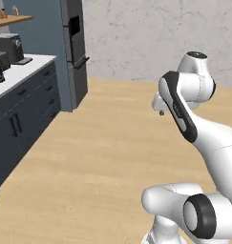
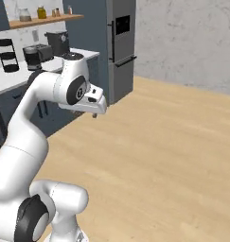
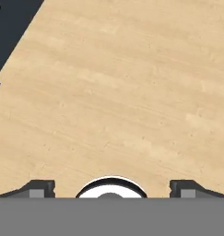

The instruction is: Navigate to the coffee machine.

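A: Where's your coffee machine (image 1: 10, 47)?

B: Far left in your left base view, dark boxy unit at the back of the white surface (image 1: 26, 69), near its end by the tall grey fridge (image 1: 75, 50). In the right base view you see it at (image 2: 58, 43), under the wooden shelf (image 2: 45, 20) with jars.

A: What sits beside it?

B: You've got a grey toaster (image 2: 39, 52) just left of it, then a black ringed stand (image 2: 7, 55) further left. Dark blue cabinets (image 1: 22, 119) run below the surface.

A: And your end effector?

B: The end effector (image 3: 111, 186) hangs over bare wooden floor (image 3: 132, 92), well apart from the machine. In the hand view your two fingertips (image 3: 37, 188) sit far apart with nothing between them, so it's spread wide and gripping nothing.
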### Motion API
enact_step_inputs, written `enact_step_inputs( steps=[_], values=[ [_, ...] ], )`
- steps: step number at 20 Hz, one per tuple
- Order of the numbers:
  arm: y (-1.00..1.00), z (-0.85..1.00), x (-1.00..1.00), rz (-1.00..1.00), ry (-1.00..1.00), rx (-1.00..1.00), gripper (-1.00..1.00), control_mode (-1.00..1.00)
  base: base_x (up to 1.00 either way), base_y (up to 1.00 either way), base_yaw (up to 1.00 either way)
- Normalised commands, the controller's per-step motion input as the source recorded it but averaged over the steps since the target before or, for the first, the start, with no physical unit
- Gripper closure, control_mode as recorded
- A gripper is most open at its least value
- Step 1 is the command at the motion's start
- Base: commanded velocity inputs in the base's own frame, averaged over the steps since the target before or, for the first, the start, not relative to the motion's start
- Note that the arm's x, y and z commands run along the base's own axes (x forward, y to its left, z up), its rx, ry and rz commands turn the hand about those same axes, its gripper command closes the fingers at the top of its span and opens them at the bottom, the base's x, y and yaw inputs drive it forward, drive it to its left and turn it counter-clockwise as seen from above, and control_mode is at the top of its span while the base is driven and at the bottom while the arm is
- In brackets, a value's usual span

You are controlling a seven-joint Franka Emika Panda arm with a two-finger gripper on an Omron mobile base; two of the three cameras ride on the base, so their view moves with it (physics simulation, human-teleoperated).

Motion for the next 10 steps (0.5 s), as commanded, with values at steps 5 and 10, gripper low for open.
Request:
enact_step_inputs(
  steps=[5,10],
  values=[
    [0.0,0.0,0.0,0.0,0.0,0.0,-1.0,1.0,0.83,-0.14,0.68],
    [0.0,0.0,0.0,0.0,0.0,0.0,-1.0,1.0,1.0,-0.65,0.45]
  ],
)
